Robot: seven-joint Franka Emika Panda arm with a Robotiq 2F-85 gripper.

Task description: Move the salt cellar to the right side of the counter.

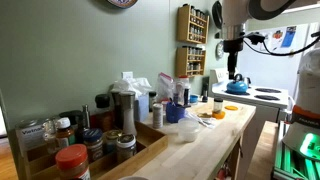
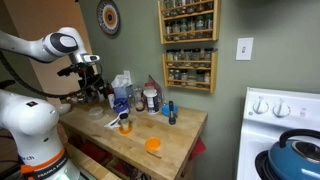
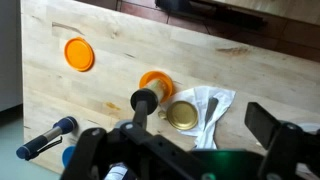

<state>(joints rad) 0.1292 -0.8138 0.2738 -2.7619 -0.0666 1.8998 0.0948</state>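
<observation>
Your end effector point(image 3: 175, 125) hangs wide open and empty above the bench point(image 3: 250, 70), its fingers spread to either side of the wrist view with nothing between them. Directly below lies a gold lid point(image 3: 182, 115), with a crumpled white wrapper point(image 3: 218, 100) at its 3 o'clock, a dark-topped slim bottle point(image 3: 143, 101) at its 9 o'clock and a loose orange lid point(image 3: 78, 53) out at 10 o'clock. None of these is your target. The salt cellar point(image 1: 124, 108) appears to be the tall silvery cylinder standing upright in the clutter. In an exterior view it is at about 8 o'clock from the end effector and well apart from it. I cannot pick it out in the wrist view. I judge you are at the approach step, with nothing grasped. Next, carry the open fingers over to that cylinder, lower them to straddle its body below the pale top, and close squarely. Mind the crowded jars, since a tall slim thing tips easily.
</observation>
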